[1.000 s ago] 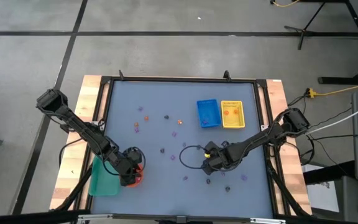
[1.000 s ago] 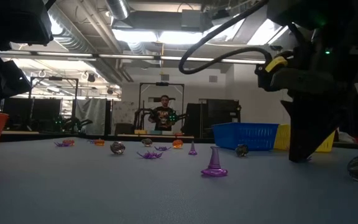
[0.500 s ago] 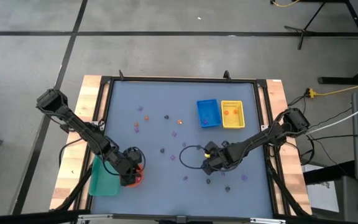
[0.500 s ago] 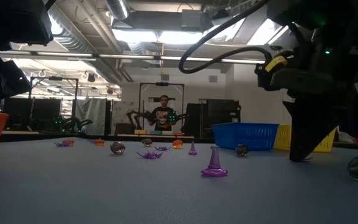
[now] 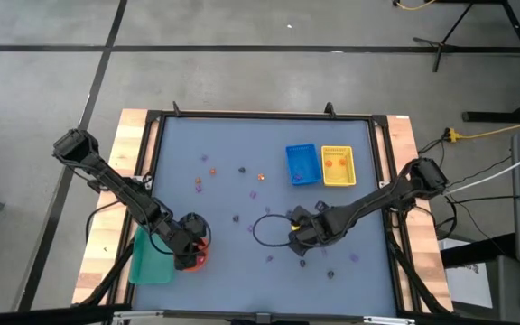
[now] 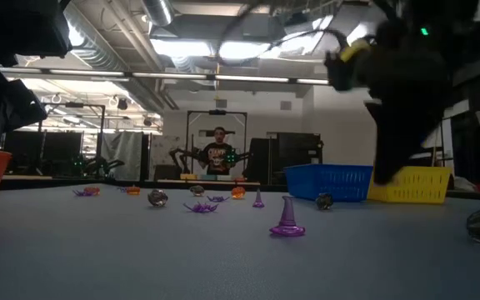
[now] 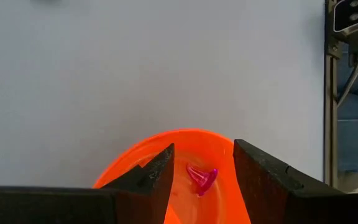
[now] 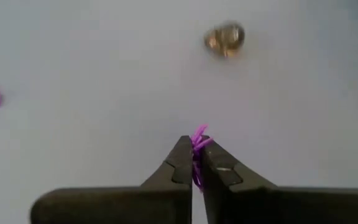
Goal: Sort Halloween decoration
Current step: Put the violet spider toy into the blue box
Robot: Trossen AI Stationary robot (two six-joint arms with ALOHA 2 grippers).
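Sorting is at the moment of a fresh pick. On the left side of the surface (image 5: 242, 194), the left tool (image 7: 202, 163) hangs over the orange bowl (image 5: 194, 252) with its fingers spread and nothing between them; a small purple piece (image 7: 201, 177) lies inside the bowl, just below the fingers, and the green tray (image 5: 150, 257) sits beside the bowl. Further to the right, many little pieces of the Halloween decoration (image 5: 254, 195) lie scattered over the middle of the surface, and a purple cone-shaped one (image 6: 287, 219) stands upright near the low camera. Right of the middle, the right tool (image 8: 194, 163) is now pressed together on a thin purple piece (image 8: 197, 144), which sticks out from between the fingertips. A second ago this tool stood down on the surface with its fingers partly apart; since then it has closed and risen, so the piece appears lifted clear. This probably means that the pick succeeded and carrying comes next. A dark round piece (image 8: 224, 37) lies on the surface ahead of it. The blue tray (image 5: 301, 164) and yellow tray (image 5: 338, 165) wait farther back.
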